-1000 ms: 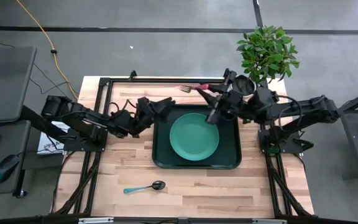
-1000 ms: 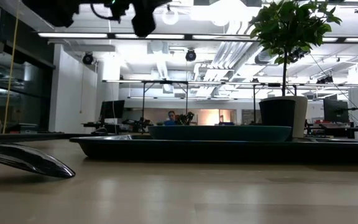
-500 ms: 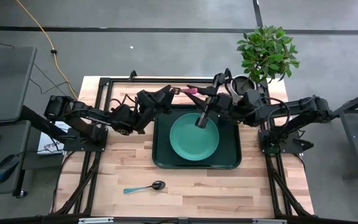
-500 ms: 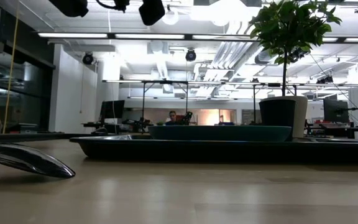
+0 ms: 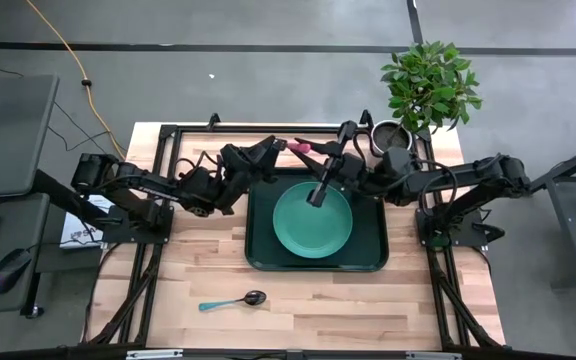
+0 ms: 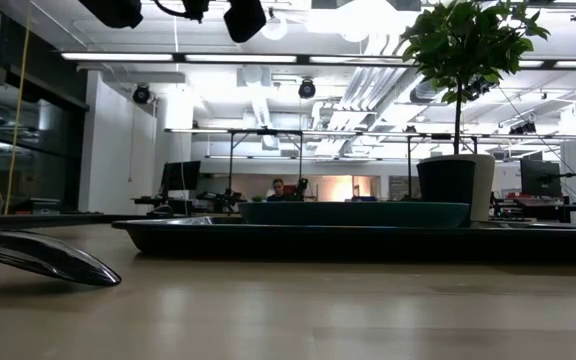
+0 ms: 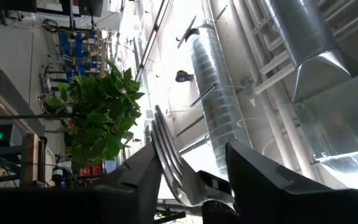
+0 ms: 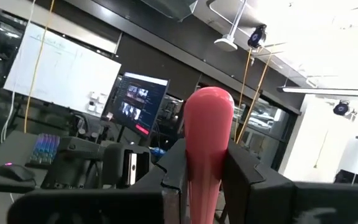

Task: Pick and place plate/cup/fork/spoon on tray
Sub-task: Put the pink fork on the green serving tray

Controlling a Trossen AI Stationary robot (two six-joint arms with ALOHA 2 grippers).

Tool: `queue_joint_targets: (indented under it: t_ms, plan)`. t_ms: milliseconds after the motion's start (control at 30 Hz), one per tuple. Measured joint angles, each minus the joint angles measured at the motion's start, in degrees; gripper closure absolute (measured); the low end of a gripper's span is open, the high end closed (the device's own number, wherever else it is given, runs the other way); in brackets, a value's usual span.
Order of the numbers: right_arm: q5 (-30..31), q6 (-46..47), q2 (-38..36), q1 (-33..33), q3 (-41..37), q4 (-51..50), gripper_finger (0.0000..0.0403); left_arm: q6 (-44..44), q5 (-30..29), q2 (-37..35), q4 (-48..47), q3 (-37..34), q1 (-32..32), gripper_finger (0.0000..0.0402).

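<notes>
The fork [image 5: 300,147] hung in the air above the tray's [image 5: 373,255] far rim, its long axis running across from arm to arm. The right pincer [image 8: 207,180] was clamped on the pink handle; the left pincer [image 7: 188,165] had its fingers spread either side of the tines, not yet gripping. A handover looked on! The plate [image 5: 312,220] sat on the tray just below, while the spoon [image 5: 232,301] lay on the tabletop well away

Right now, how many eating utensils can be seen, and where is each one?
2. The fork is held in the air between the two grippers, behind the tray. The spoon lies on the table, in front of the tray.
</notes>
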Motion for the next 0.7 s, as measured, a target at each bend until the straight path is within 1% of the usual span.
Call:
queue_joint_targets:
  t_ms: [167, 300, 333, 400, 467, 533, 600, 700]
  plan:
    - [-0.5, 0.1, -0.1, -0.3, 0.0, 0.0, 0.0358, 0.0, -0.1, 0.0, -0.1, 0.0, 0.0, 0.0317]
    - [-0.7, 0.1, -0.1, -0.3, 0.0, 0.1, 0.0358, 2.7, -0.1, 0.1, -0.2, 0.0, 0.0, 0.0385]
    - [-0.6, 0.1, -0.1, -0.3, 0.0, 0.0, 0.0358, 3.0, -0.1, 0.1, -0.1, 0.0, 0.0, 0.0392]
    - [-0.4, 0.2, -0.2, -0.3, 0.0, 0.0, 0.0351, 4.1, -0.1, 0.1, 0.1, 0.0, 0.2, 0.0393]
    - [0.2, 1.2, -0.2, -0.1, 0.0, -0.2, 0.0325, 4.6, 0.0, 0.1, 0.1, 0.0, 0.5, 0.0395]
    - [2.2, 2.9, -0.2, 0.2, 0.0, -1.2, 0.0289, 5.8, 0.7, 0.0, 0.6, 0.0, 1.3, 0.0399]
    - [4.8, 3.4, -0.4, 0.5, -0.1, -2.3, 0.0253, 7.5, 1.6, 0.1, 2.7, 0.0, 2.5, 0.0400]
    - [9.9, 3.4, -2.1, 1.4, -0.1, -4.3, 0.0201, 7.7, 3.2, -0.1, 4.7, -0.1, 4.7, 0.0401]
